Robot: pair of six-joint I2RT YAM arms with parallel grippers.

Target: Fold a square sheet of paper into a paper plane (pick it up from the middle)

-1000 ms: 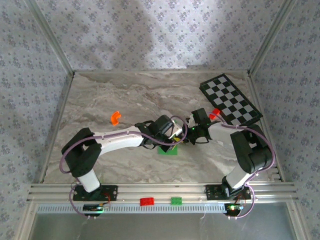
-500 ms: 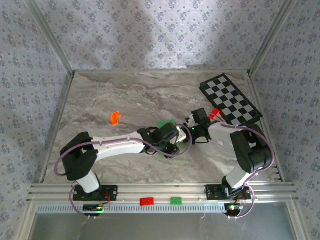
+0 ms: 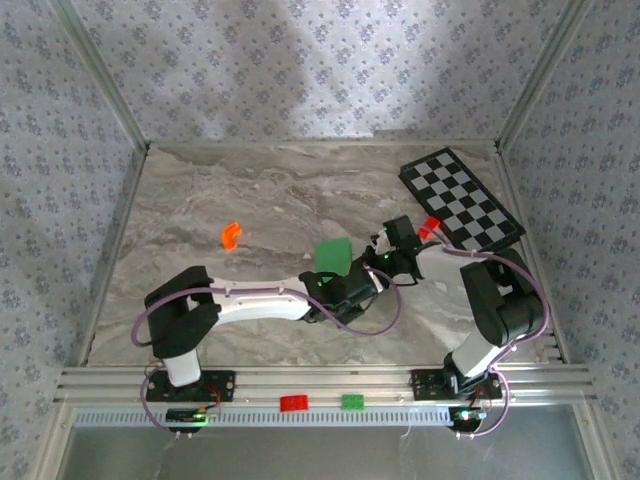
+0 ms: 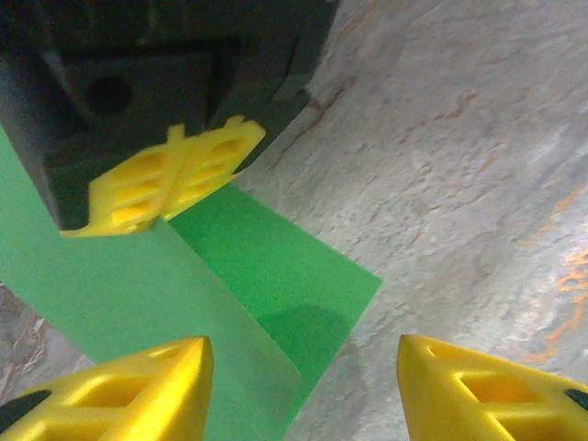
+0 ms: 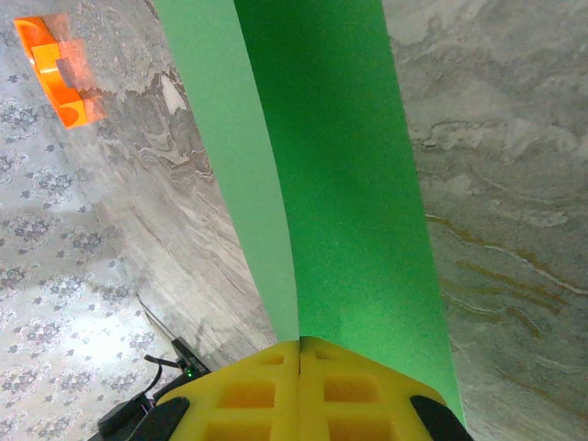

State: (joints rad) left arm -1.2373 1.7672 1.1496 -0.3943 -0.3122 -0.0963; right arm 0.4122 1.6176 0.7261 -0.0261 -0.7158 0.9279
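While my right pincer (image 5: 300, 349) clamps the square sheet of paper (image 5: 340, 184), my open left pincer (image 4: 303, 367) may crumple its six-o'clock edge.

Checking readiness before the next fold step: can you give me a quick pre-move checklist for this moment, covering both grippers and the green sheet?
1. Right gripper shut on the square sheet of paper: ok.
2. Left gripper open, ready to take hold: ok.
3. Sheet centred between the left gripper's fingers: not ok; it sits toward one finger.
4. Sheet flat: not ok; it curves lengthwise in the right wrist view.
5. Orange piece apart from the sheet: ok.
6. Sheet's lower corner off the table: cannot tell.
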